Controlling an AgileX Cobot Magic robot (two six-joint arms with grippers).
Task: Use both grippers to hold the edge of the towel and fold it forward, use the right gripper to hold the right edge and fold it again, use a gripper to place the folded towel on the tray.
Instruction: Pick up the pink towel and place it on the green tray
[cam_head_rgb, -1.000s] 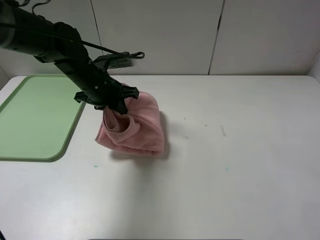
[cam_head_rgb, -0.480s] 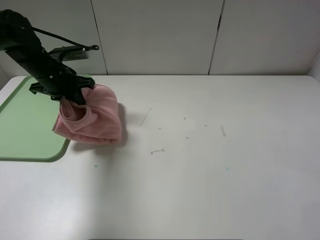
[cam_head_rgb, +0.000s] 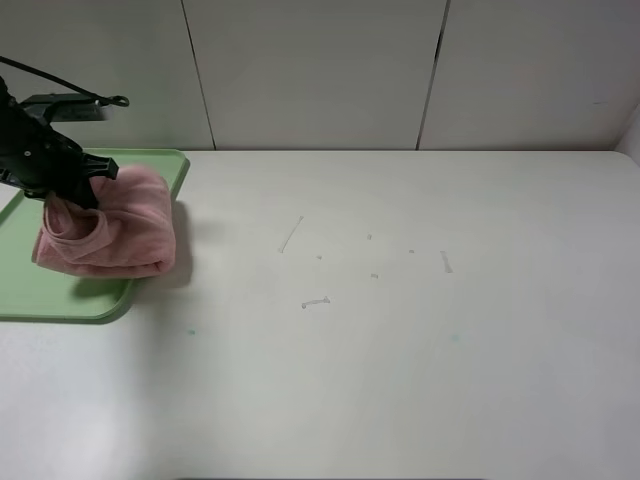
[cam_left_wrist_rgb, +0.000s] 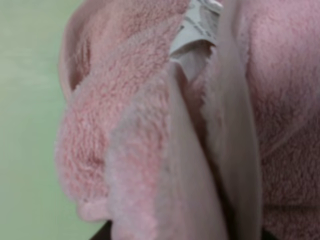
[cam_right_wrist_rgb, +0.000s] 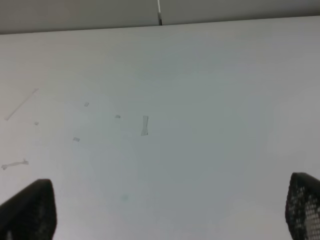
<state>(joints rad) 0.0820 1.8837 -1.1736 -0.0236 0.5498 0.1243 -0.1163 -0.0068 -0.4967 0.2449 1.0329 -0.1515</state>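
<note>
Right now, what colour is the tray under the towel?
Light green. The tray shows best in the exterior high view, beneath the pink towel.

Left gripper (cam_head_rgb: 82, 190) clamped, right gripper (cam_right_wrist_rgb: 165, 220) spread

The matte black left arm (cam_head_rgb: 40, 155) trails a thin black cable (cam_head_rgb: 60, 82); the right gripper's black mesh-textured fingertips (cam_right_wrist_rgb: 306, 205) look rounded.
</note>
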